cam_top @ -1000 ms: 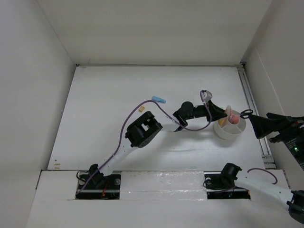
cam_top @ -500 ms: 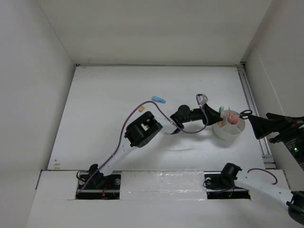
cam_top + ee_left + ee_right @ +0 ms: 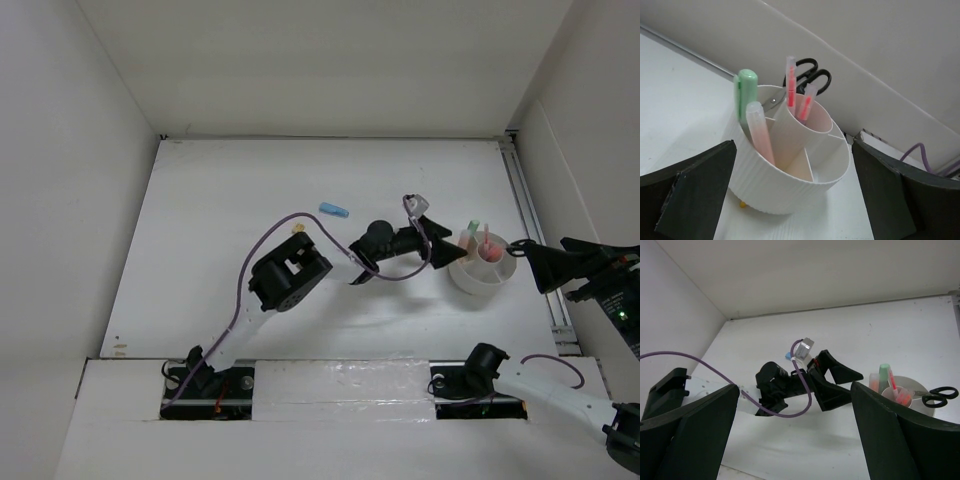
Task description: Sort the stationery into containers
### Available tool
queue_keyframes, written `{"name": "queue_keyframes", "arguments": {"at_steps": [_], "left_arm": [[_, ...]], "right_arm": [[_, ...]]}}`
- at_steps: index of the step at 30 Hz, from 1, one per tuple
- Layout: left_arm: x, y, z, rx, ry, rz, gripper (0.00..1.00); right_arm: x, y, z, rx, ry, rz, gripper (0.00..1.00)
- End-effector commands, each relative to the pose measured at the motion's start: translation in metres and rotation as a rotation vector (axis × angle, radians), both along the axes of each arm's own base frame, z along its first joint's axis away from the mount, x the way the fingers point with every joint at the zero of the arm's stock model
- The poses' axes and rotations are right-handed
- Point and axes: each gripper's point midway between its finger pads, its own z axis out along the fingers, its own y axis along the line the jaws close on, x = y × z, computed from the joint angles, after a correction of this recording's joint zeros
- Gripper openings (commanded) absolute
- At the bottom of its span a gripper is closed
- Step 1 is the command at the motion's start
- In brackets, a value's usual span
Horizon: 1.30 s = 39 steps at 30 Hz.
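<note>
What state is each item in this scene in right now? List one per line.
white cup: upright, partly filled.
mint-green marker: standing in the cup.
pale orange marker: leaning in an outer compartment.
two pink pens: standing in the centre compartment.
scissors: in the cup, handles up.
light-blue marker: lying loose on the table.
left gripper: open, empty, facing the cup.
right gripper: open, empty.

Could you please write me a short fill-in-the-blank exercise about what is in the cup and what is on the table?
The light-blue marker lies on the ____, outside the white cup.
The scissors stand in the cup with their ____ handles up.
The left hand is ____ and holds nothing.
Missing words: table; black; open.
</note>
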Motion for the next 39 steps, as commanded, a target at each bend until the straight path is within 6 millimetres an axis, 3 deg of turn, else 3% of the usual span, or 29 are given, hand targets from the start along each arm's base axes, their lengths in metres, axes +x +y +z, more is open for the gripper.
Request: {"name": "queue_keyframes", "arguments": {"at_steps": [1,3,4,5,7,8,9,11,12,13,15,17,18,19,21,22,25,29,31,32,33,35,39], "left_arm": [[0.018,0.026,0.110,-0.185,-0.095,0.145,1.00],[0.046,0.043,0.105,-0.130,-0.030,0.267,1.00],[0.058,0.059,0.125,-0.132,-0.037,0.319,1.00],[0.072,0.071,0.107,-0.057,0.024,0.404,1.00],[0.085,0.089,0.114,0.006,0.021,0.502,1.00],[0.094,0.108,0.102,0.146,0.057,0.585,1.00],[0.116,0.127,0.120,0.183,0.067,0.747,1.00],[0.131,0.159,0.126,0.335,0.135,0.952,1.00],[0.131,0.183,0.123,0.452,0.237,1.055,1.00],[0.135,0.213,0.129,0.468,0.283,1.215,1.00],[0.131,0.263,0.133,0.491,0.388,1.365,1.00],[0.127,0.280,0.121,0.503,0.408,1.352,1.00],[0.129,0.297,0.135,0.462,0.422,1.340,1.00],[0.125,0.306,0.120,0.500,0.456,1.315,1.00],[0.122,0.331,0.116,0.464,0.556,1.362,1.00],[0.119,0.359,0.111,0.485,0.609,1.415,1.00],[0.120,0.392,0.083,0.515,0.745,1.422,1.00],[0.124,0.392,0.050,0.662,0.784,1.354,1.00],[0.131,0.375,0.052,0.663,0.792,1.281,1.00],[0.138,0.364,0.040,0.688,0.799,1.245,1.00],[0.146,0.354,0.051,0.660,0.797,1.218,1.00],[0.153,0.341,0.048,0.661,0.824,1.180,1.00],[0.158,0.313,0.020,0.668,0.926,1.166,1.00]], "right_arm": [[0.001,0.001,0.011,0.015,-0.031,0.002,0.99],[0.001,0.001,0.011,0.007,-0.033,0.002,0.99],[0.004,0.002,0.010,-0.003,-0.025,-0.016,0.99],[0.004,0.002,0.010,-0.003,-0.025,-0.017,0.99],[0.008,0.006,0.007,-0.019,-0.011,-0.016,0.99],[0.010,0.005,0.003,-0.027,-0.004,-0.031,0.99],[0.014,0.005,0.003,-0.036,0.003,-0.047,0.99],[0.019,0.008,-0.002,-0.031,0.012,-0.067,0.99],[0.025,0.011,-0.002,-0.023,0.016,-0.082,0.99],[0.027,0.012,-0.003,-0.025,0.017,-0.091,0.99],[0.033,0.019,-0.006,-0.040,0.029,-0.091,0.99],[0.036,0.032,-0.005,-0.036,0.027,-0.047,0.99],[0.038,0.037,-0.007,-0.036,0.027,-0.035,0.99],[0.040,0.042,-0.002,-0.015,0.010,-0.024,0.99],[0.045,0.060,-0.009,-0.016,0.021,0.025,0.99],[0.049,0.072,-0.012,-0.019,0.036,0.051,0.99],[0.055,0.097,-0.024,-0.032,0.079,0.119,0.99],[0.058,0.106,-0.020,0.000,0.049,0.145,0.99],[0.057,0.113,-0.022,0.010,0.040,0.172,0.99],[0.057,0.113,-0.022,0.010,0.040,0.172,0.99],[0.058,0.113,-0.020,0.016,0.034,0.172,0.99],[0.057,0.116,-0.026,0.004,0.047,0.182,0.99],[0.058,0.120,-0.039,0.005,0.071,0.191,0.99]]}}
